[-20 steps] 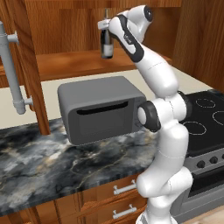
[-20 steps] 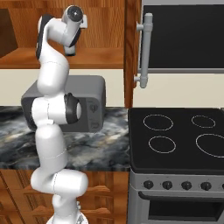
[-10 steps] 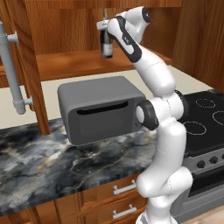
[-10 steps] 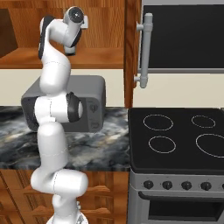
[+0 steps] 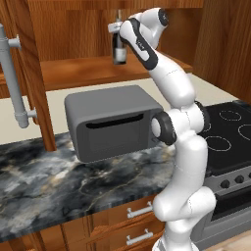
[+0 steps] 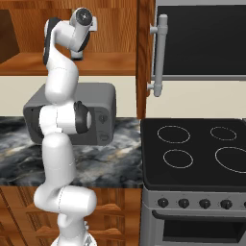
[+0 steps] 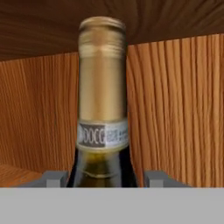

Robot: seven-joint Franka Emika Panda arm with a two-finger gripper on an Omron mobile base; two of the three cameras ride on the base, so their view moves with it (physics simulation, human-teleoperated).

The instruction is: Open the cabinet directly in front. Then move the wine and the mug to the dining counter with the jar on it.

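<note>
The cabinet point(image 5: 73, 71) stands open, its left door point(image 5: 29, 73) and right door point(image 6: 145, 53) swung out with their grey bar handles. On its shelf the wine point(image 5: 119, 49) stands upright, a dark bottle with a gold-capped neck point(image 7: 103, 87). My gripper point(image 5: 118, 40) is raised into the cabinet at the bottle's upper part. In the hand view my gripper point(image 7: 105, 177) has a fingertip point(image 7: 54, 177) close on each side of the bottle's shoulder; whether they press on the glass I cannot tell. The mug, the dining counter and the jar are out of view.
A grey toaster oven point(image 5: 112, 122) sits on the marble worktop point(image 5: 54, 181) right under the cabinet shelf. Wooden drawers point(image 5: 139, 211) run below the worktop. A black stove point(image 6: 197, 149) adjoins on the right, under the swung-out right door's handle point(image 6: 161, 53).
</note>
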